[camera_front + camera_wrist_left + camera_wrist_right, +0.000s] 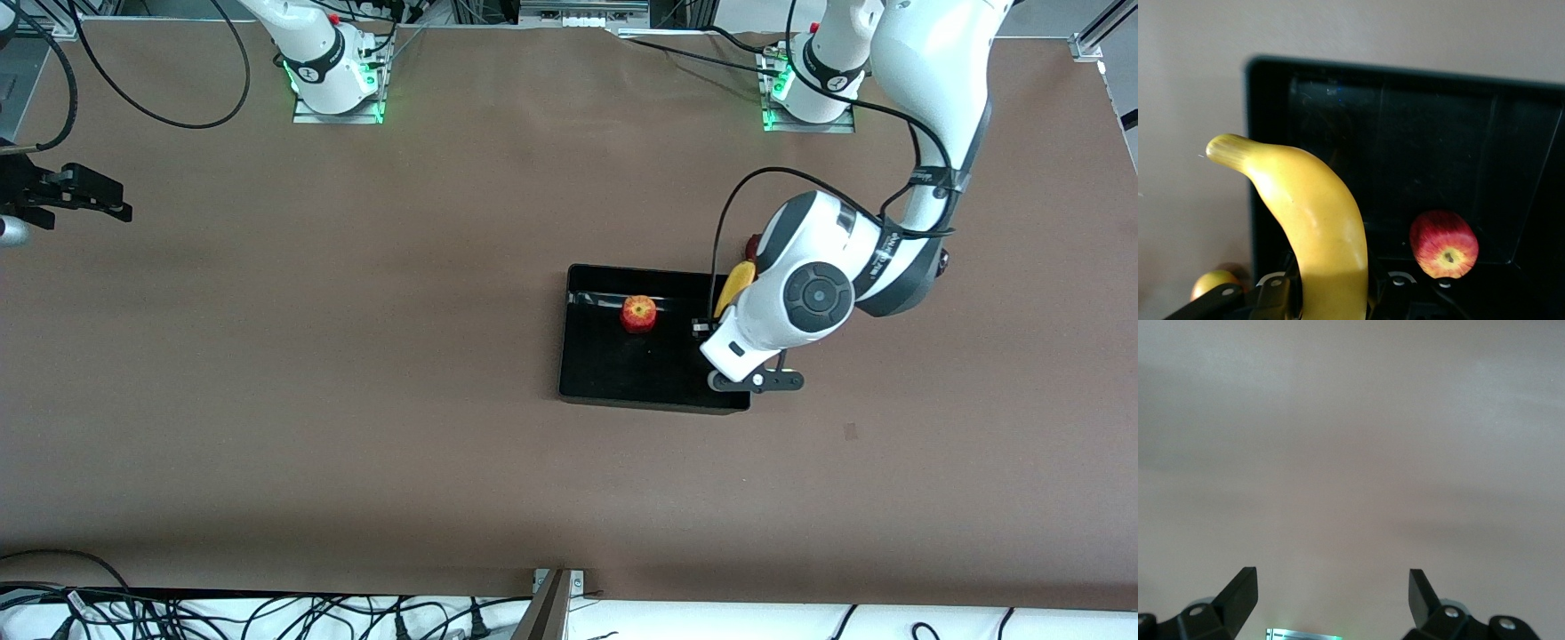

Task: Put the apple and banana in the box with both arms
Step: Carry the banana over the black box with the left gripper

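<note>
The black box [564, 356] lies on the brown table toward the left arm's end. The red apple [638, 313] sits inside it near the wall nearest the robots' bases, and it also shows in the left wrist view [1443, 243]. My left gripper [1331, 293] is shut on the yellow banana [1313, 220] and holds it over the box's edge at the left arm's end. In the front view a good length of the banana shows beside the wrist. My right gripper [107, 204] is open and empty over bare table at the right arm's end [1333, 587].
A reddish fruit [753, 242] lies on the table just outside the box, mostly hidden by the left arm. A yellow-red fruit [1215, 280] shows outside the box in the left wrist view. Cables run along the table's edges.
</note>
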